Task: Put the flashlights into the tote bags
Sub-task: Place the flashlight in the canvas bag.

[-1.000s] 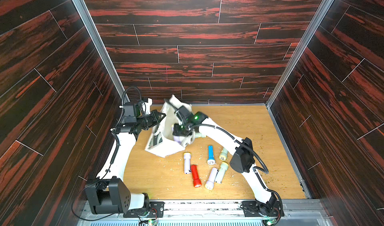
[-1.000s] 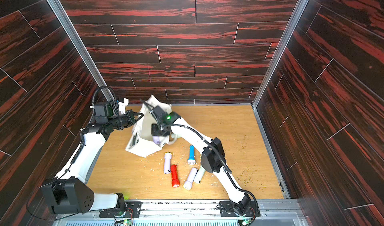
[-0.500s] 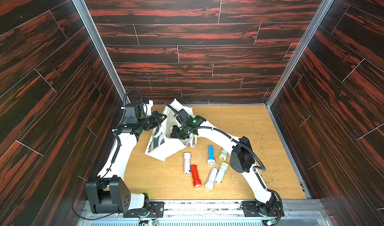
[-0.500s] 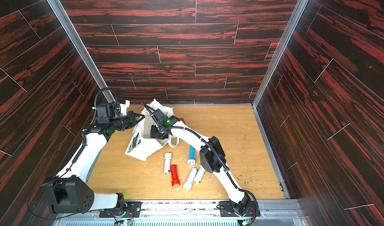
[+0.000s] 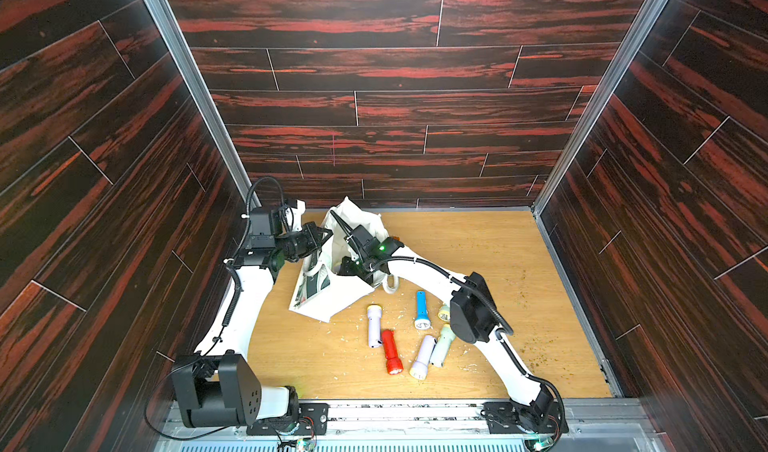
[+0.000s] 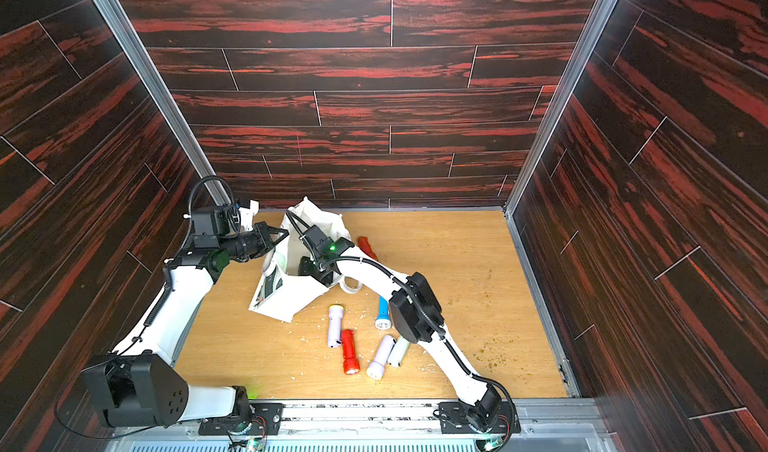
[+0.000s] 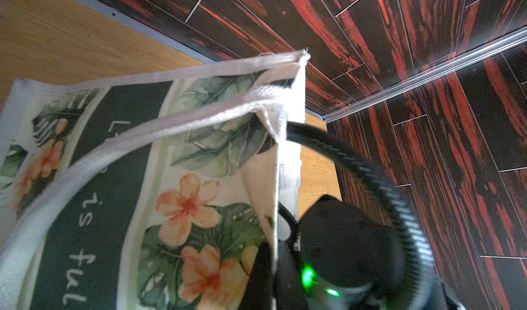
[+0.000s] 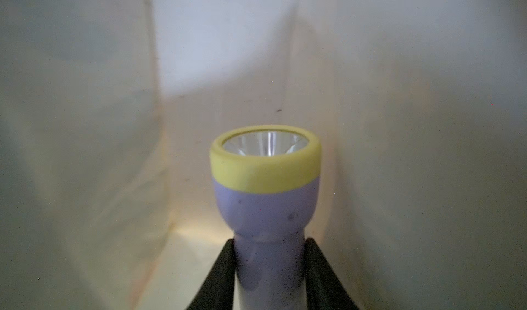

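At far left, tote bag [image 5: 332, 300]: cream canvas with a leafy print; it stands on the table [image 5: 478, 242] with its mouth raised and gaping.
Left gripper [image 5: 323, 237]: jaws together, apparently pinching the bag's left rim beside a strap.
Right gripper [image 8: 269, 246]: inside the bag, jaws clamped across the barrel of the held flashlight [image 8: 266, 197], which is lilac with its yellow head pointing deeper in.
Loose flashlights: the red flashlight [image 5: 391, 352] and the blue flashlight [image 5: 421, 309] lie among pale ones near the table's middle. A second red flashlight [image 6: 368, 246] lies just beyond the bag.
Handling, flashlights: judged light, rigid and smooth, likely to roll. The narrow barrel below the wider head looks the best place to grip.
Handling, bag: soft cloth, so the mouth would probably sag if let go.
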You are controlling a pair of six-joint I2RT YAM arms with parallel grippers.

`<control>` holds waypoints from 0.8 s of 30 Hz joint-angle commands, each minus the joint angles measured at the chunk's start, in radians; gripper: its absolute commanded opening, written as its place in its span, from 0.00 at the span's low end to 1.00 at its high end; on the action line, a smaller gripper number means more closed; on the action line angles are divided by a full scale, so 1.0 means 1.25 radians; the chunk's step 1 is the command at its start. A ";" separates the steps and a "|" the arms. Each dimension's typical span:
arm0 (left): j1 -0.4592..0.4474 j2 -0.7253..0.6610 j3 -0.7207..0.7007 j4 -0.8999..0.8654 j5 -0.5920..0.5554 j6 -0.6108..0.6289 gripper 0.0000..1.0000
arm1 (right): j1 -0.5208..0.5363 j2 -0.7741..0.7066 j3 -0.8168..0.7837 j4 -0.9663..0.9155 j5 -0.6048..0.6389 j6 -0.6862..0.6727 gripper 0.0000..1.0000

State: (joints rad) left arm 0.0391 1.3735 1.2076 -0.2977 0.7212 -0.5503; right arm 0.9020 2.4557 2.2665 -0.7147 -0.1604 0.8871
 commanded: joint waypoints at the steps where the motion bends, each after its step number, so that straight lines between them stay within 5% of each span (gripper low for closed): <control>1: -0.003 -0.014 0.000 0.035 0.023 0.003 0.00 | 0.000 0.037 0.025 -0.072 0.048 0.010 0.26; 24: -0.004 -0.005 0.005 0.016 0.020 0.012 0.00 | -0.002 0.043 0.098 -0.115 0.084 -0.020 0.67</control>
State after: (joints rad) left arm 0.0387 1.3754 1.2053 -0.3145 0.7212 -0.5499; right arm 0.9020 2.4947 2.3375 -0.8124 -0.0795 0.8917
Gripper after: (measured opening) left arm 0.061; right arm 0.659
